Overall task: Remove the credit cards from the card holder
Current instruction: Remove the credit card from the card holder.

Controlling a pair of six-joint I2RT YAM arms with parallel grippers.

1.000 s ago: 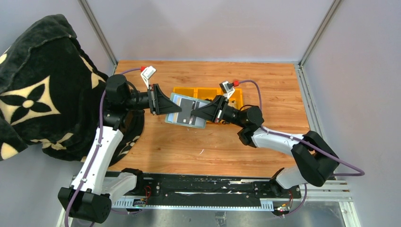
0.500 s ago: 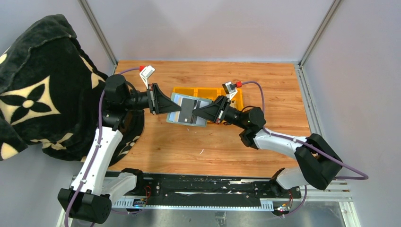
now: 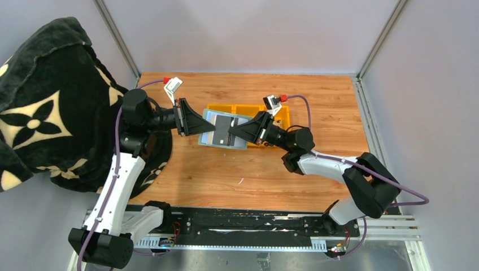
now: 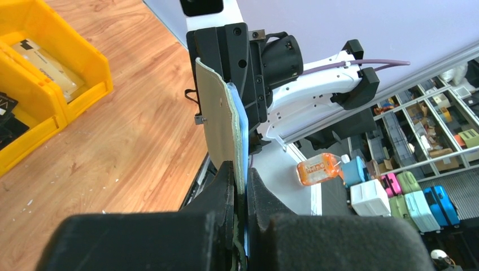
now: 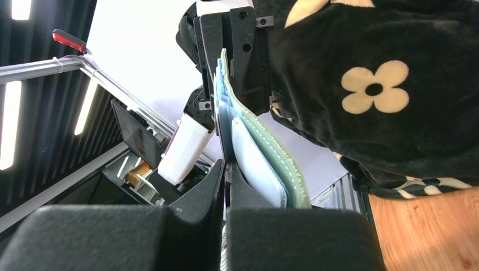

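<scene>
The sage-green card holder (image 3: 210, 139) hangs open in the air between my two grippers, above the table in front of the yellow tray. A grey credit card (image 3: 225, 127) with a dark stripe lies against its pale blue inside. My left gripper (image 3: 204, 129) is shut on the holder's left edge, seen edge-on in the left wrist view (image 4: 221, 127). My right gripper (image 3: 231, 133) is shut on the thin edge of a card (image 5: 222, 127), beside the holder's green stitched flap (image 5: 279, 155). The tan-gold card is partly visible beside the grey one.
The yellow three-compartment tray (image 3: 285, 116) stands behind the grippers, with items in its compartments (image 4: 45, 56). A black blanket with cream flowers (image 3: 45, 113) is piled at the left, by the left arm. Walls enclose the wooden table (image 3: 316, 96).
Both grippers and the holder have stayed almost in place. The left gripper has closed from slightly open to shut; the right grip is unchanged.
</scene>
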